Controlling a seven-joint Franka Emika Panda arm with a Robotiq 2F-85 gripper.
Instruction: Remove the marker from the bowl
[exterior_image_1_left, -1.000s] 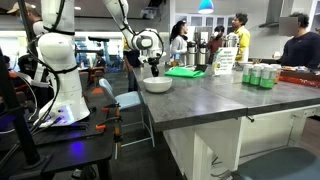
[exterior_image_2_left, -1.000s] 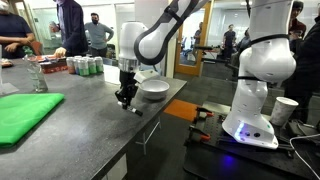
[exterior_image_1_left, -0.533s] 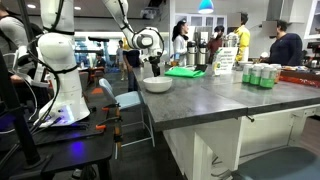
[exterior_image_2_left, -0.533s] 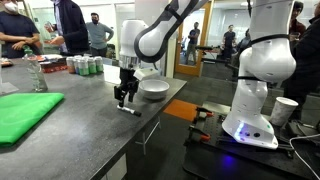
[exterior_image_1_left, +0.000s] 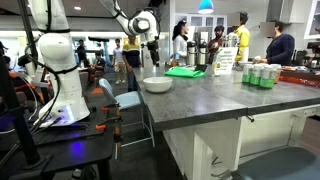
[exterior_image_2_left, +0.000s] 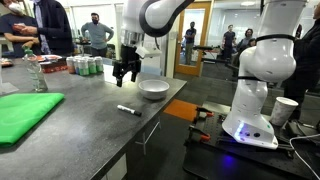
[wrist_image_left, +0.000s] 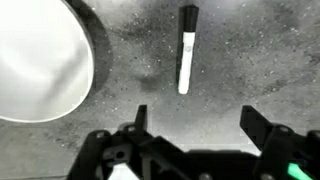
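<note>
Claw (exterior_image_2_left: 126, 77) lifted, spread empty; marker (exterior_image_2_left: 128, 109) on counter (exterior_image_2_left: 80, 130) beneath, beside bowl (exterior_image_2_left: 153, 91).

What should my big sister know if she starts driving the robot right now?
Gripper: open, holding nothing, hanging above the counter.
Marker: lying flat on the grey counter beside the white bowl, not touching it.
Done: the marker is out of the bowl; the part of the bowl in the wrist view is empty.
Left: probably nothing except parking the arm clear.
</note>
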